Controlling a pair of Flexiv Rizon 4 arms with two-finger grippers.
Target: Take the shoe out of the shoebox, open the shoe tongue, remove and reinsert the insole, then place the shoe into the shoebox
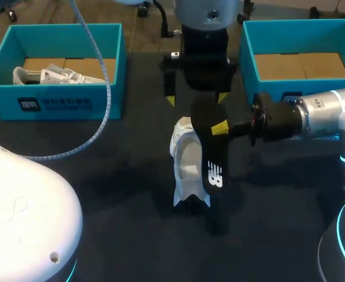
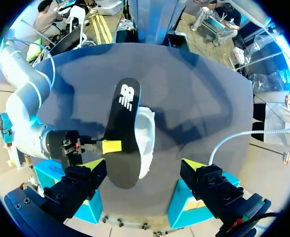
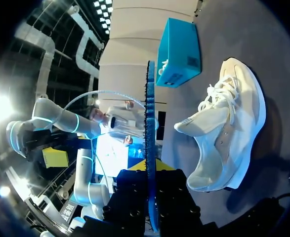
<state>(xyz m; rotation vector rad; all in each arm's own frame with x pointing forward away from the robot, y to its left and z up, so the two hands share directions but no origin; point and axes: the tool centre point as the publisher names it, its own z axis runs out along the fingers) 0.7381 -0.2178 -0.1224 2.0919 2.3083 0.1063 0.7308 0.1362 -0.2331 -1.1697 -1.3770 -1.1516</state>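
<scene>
Though spread wide at the left gripper (image 1: 196,98), touching nothing. Pinched at the right gripper (image 1: 220,127) on the black insole (image 1: 212,161), held just above the white shoe (image 1: 187,160) resting on the table (image 1: 101,176).

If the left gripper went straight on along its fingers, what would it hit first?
The left gripper would probably meet the black insole held by the right gripper; the white shoe lies just behind, depth unclear.
</scene>
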